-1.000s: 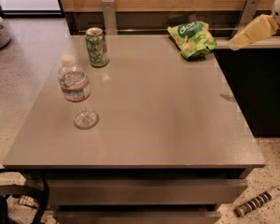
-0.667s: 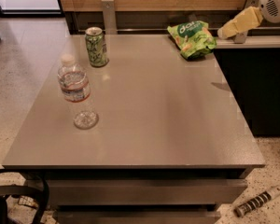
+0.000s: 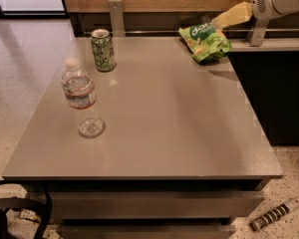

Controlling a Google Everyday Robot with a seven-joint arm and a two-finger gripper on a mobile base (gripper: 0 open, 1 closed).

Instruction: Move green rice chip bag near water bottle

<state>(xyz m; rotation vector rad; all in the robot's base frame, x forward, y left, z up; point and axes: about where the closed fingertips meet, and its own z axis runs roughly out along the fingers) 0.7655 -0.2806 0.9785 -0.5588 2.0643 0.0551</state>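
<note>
The green rice chip bag (image 3: 205, 42) lies at the far right corner of the grey table (image 3: 159, 128). The water bottle (image 3: 81, 98) stands upright at the table's left side, clear with a white cap. My gripper (image 3: 224, 19) comes in from the upper right on a white arm and hovers just above and behind the bag's top right edge. Its pale yellow fingers point left and down toward the bag.
A green soda can (image 3: 103, 50) stands at the far left of the table, behind the bottle. A wooden wall and a metal rail (image 3: 139, 32) run behind the table. A dark counter (image 3: 274, 88) borders the right side. A striped spring-like object (image 3: 276, 214) lies on the floor at the lower right.
My gripper has moved left and slightly up from the right edge to a spot just over the chip bag. The bag, bottle and can have kept their places on the table.
</note>
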